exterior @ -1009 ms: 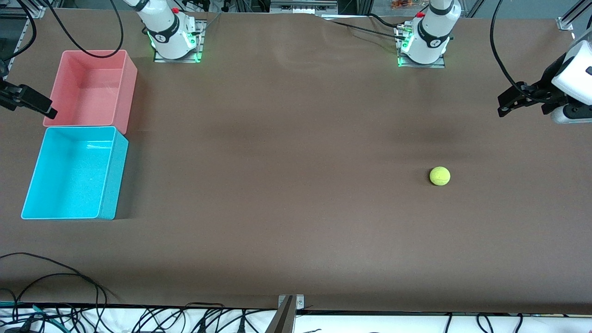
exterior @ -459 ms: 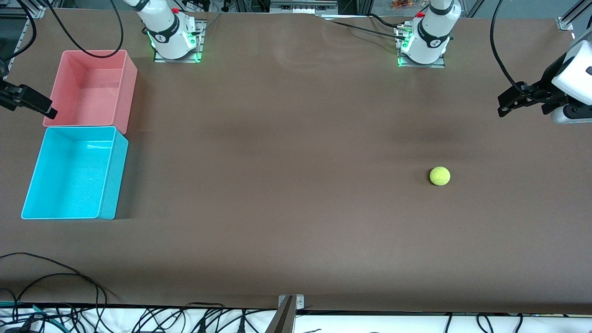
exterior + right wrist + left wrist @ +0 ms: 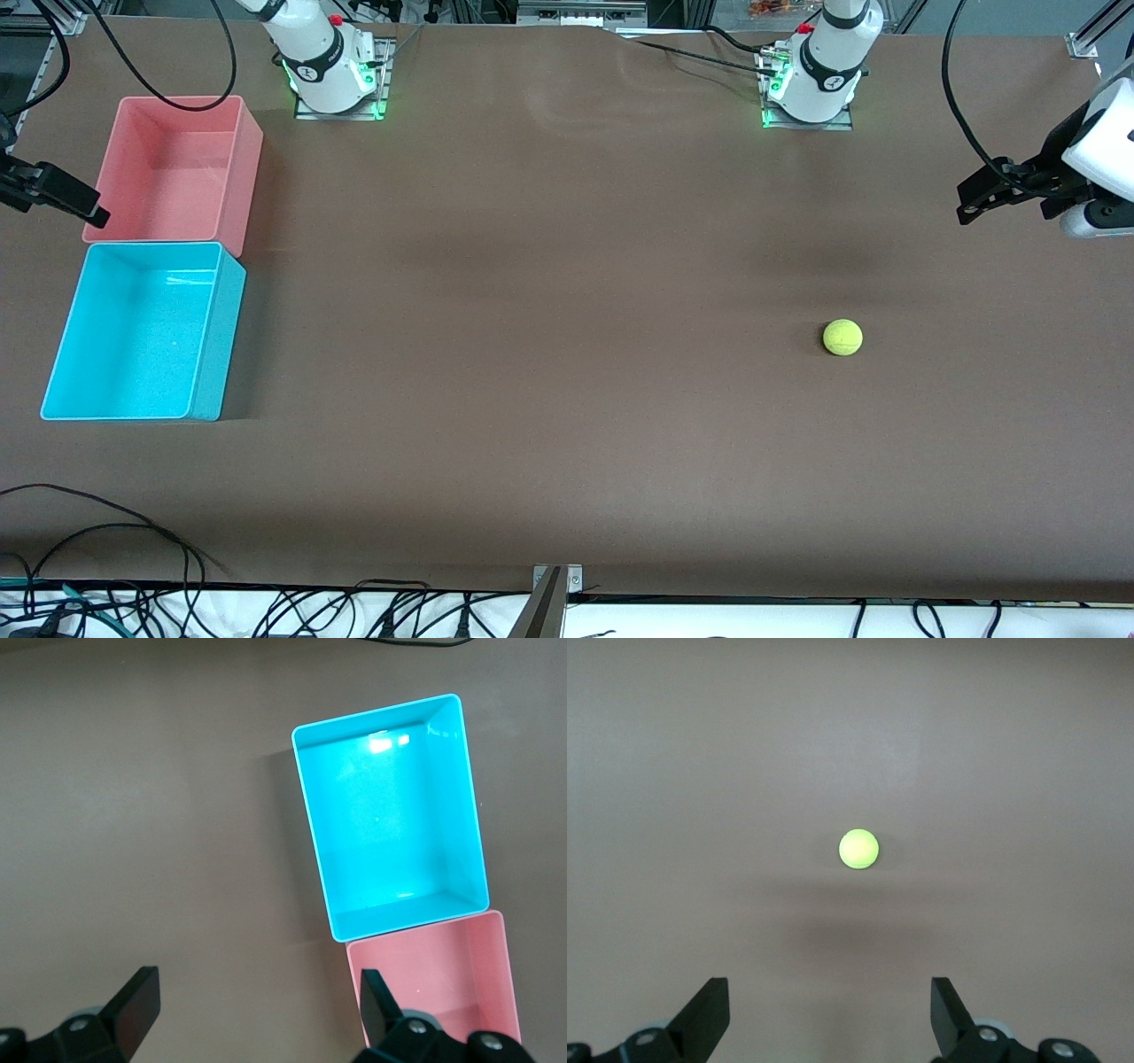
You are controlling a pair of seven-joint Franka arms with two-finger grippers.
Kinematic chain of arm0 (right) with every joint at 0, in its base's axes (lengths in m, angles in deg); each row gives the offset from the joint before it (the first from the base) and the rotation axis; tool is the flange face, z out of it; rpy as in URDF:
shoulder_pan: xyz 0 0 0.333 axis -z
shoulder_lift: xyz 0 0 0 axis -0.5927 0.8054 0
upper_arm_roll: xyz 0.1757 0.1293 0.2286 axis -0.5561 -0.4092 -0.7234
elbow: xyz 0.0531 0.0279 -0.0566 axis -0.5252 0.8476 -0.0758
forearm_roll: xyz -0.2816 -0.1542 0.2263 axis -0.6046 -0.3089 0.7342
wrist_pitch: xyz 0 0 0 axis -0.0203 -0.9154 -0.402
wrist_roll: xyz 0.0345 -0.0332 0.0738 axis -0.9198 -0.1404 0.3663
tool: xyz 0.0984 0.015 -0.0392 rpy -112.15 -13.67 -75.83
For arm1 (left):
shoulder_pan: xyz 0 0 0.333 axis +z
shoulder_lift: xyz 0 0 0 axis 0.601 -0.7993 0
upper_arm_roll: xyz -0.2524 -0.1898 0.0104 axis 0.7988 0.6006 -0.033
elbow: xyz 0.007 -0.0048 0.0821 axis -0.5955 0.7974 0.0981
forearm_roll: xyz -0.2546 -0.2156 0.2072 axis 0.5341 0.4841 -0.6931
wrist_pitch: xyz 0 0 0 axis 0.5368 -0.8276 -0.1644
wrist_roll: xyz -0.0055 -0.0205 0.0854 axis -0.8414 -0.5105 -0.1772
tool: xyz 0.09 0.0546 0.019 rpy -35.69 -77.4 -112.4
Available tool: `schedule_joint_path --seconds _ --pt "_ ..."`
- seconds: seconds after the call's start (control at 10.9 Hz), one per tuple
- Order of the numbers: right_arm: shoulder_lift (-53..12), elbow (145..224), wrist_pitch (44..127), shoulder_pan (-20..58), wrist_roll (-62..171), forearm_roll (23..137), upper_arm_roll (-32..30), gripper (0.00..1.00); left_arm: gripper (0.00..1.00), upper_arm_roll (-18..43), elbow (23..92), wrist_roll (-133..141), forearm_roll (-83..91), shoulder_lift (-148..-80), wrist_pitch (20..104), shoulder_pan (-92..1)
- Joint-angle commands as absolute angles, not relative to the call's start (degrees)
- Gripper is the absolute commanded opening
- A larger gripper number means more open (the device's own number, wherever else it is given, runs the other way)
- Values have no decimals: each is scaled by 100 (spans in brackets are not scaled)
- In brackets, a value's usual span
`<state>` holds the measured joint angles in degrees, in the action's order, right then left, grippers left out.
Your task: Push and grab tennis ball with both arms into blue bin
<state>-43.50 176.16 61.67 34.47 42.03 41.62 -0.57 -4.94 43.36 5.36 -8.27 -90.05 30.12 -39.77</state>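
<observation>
Since a second ago almost nothing has changed: the left gripper [image 3: 973,202] has edged slightly toward the left arm's end of the table, while the ball, the bins and the right gripper [image 3: 89,211] sit where they were.

The tennis ball [image 3: 842,338] rests alone on the brown table [image 3: 549,354], toward the left arm's end. From the front camera it lies at about seven o'clock from the left gripper, well apart from it. In the left wrist view the ball [image 3: 858,850] sits at twelve o'clock, centred above the gap between the two black fingers [image 3: 709,1014], untouched.

The left gripper hangs over the table with its fingers spread wide, holding nothing. The right gripper hovers over the table beside the pink bin's [image 3: 173,168] inner wall; its fingers [image 3: 137,1001] are likewise spread wide and grasp nothing.

The blue bin [image 3: 205,337] stands at the right arm's end, touching the pink bin and nearer the front camera than it. Both bins look empty.
</observation>
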Motion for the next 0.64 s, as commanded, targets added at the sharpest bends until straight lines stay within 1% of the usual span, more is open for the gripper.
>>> schedule_joint_path --seconds 0.0,0.55 --pt "-4278 17440 6019 3459 4381 4192 -147 100 100 -484 4406 546 -809 -8908 3000 -3843" --pt "-4287 17440 6002 3459 4372 4192 -138 100 100 -484 4415 555 -747 -8908 2991 -3764"
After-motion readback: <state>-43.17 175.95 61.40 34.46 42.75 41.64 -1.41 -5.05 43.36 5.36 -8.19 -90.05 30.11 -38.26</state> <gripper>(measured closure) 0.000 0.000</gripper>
